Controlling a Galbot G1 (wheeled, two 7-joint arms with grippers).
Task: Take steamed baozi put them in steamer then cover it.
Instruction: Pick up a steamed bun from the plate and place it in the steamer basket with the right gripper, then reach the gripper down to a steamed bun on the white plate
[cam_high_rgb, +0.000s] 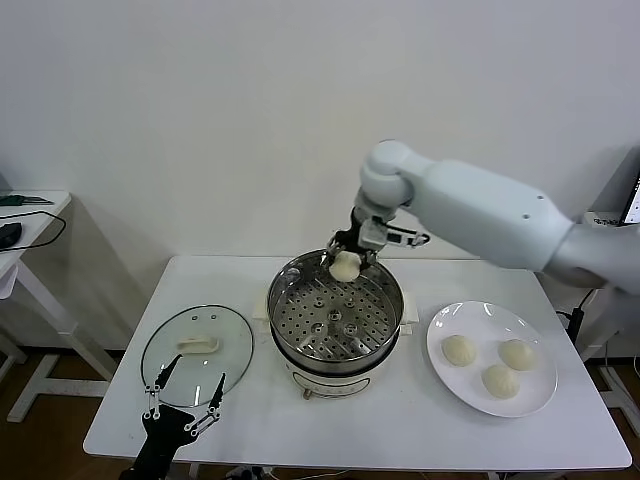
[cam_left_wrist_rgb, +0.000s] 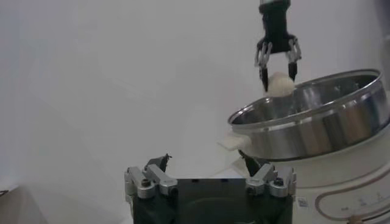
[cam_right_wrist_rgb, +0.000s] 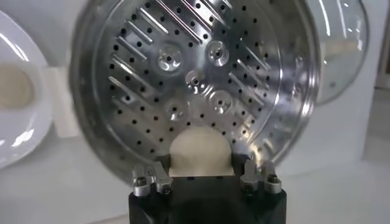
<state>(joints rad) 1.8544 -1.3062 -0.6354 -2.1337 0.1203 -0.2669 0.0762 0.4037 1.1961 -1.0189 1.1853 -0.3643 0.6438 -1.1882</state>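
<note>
one baozi (cam_high_rgb: 346, 266) pinched in the right gripper (cam_high_rgb: 347, 258) fingers, hanging over the far rim of the steamer (cam_high_rgb: 335, 322), likely so it can drop onto the empty perforated floor. three more baozi (cam_high_rgb: 489, 364) wait on the plate (cam_high_rgb: 447, 379) right of it. cover (cam_high_rgb: 197, 354) lies flat on the tabletop (cam_high_rgb: 400, 430) to the left, keeping the basket open. left gripper (cam_high_rgb: 184, 398) hovers near it, fingers spread, idle.
</note>
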